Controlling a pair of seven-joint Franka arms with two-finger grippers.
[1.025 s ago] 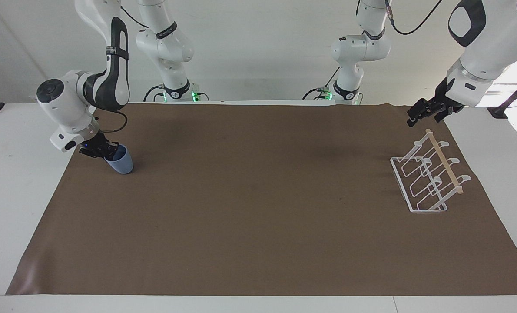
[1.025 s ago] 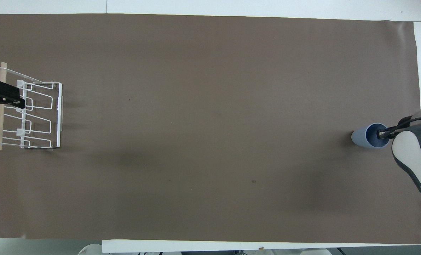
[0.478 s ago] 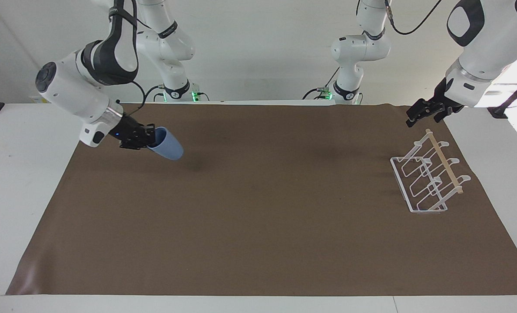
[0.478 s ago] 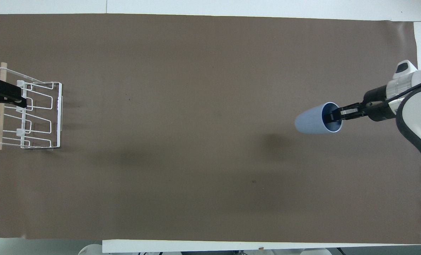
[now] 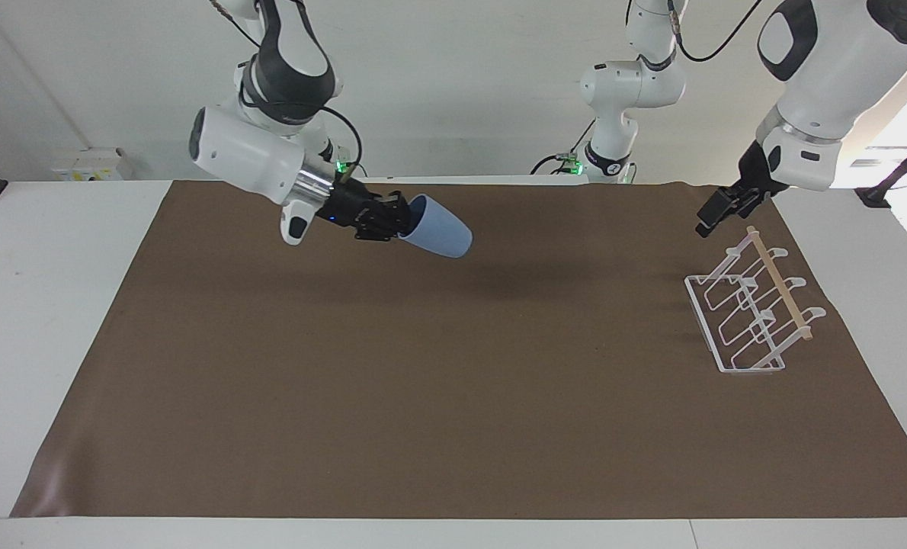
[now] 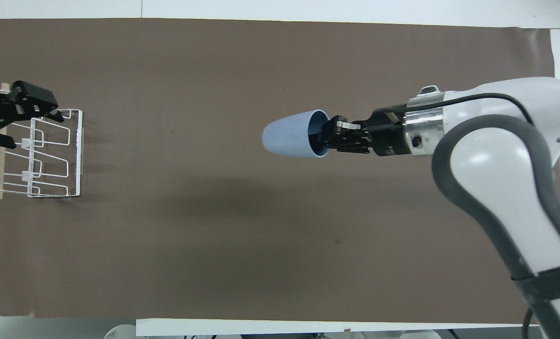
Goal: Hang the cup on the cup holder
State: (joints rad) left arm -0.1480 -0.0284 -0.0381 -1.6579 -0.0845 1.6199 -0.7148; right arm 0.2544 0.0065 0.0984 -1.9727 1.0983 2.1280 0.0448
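Lighting bright, even, diffuse; both views sharp across the whole field. Brown mat (image 5: 453, 396) matte, no glare on it. Soft broad shadow on mat under the cup (image 5: 438, 232), offset toward the left arm's end; same shadow in overhead view as a wide dim band nearer the robots than the cup (image 6: 292, 140). Faint short shadows beside the cup holder (image 5: 751, 313). Blown-out white patch at facing view's right edge, by the left arm. Specular highlight on the right arm's metal wrist ring. No motion blur visible. Slight sheen at one mat corner.
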